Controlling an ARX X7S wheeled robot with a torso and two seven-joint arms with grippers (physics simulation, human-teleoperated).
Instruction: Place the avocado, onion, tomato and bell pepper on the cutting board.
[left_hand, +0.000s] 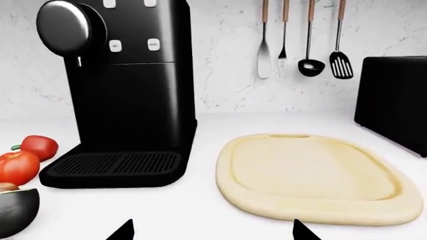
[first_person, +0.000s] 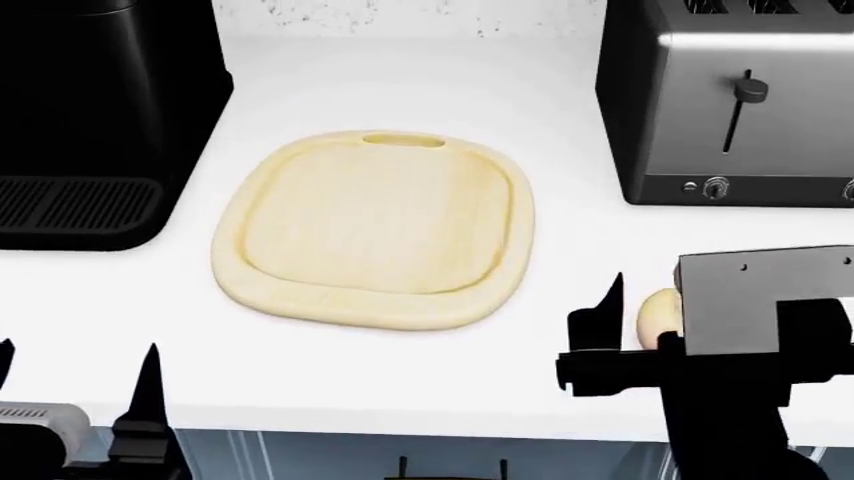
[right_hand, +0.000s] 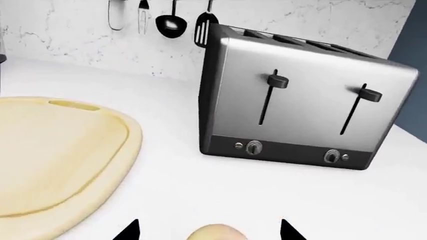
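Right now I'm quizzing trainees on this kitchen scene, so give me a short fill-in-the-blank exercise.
1. The cutting board has ____ vegetables on it.
2. The onion lies between the open fingers of the ____ gripper.
3. The tomato sits beside the black ____ machine.

Missing words: no; right; coffee

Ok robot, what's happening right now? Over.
Both end effectors open, right end effector lined up on the onion. Cutting board bare. Tomato, bell pepper, avocado waiting beside coffee machine.
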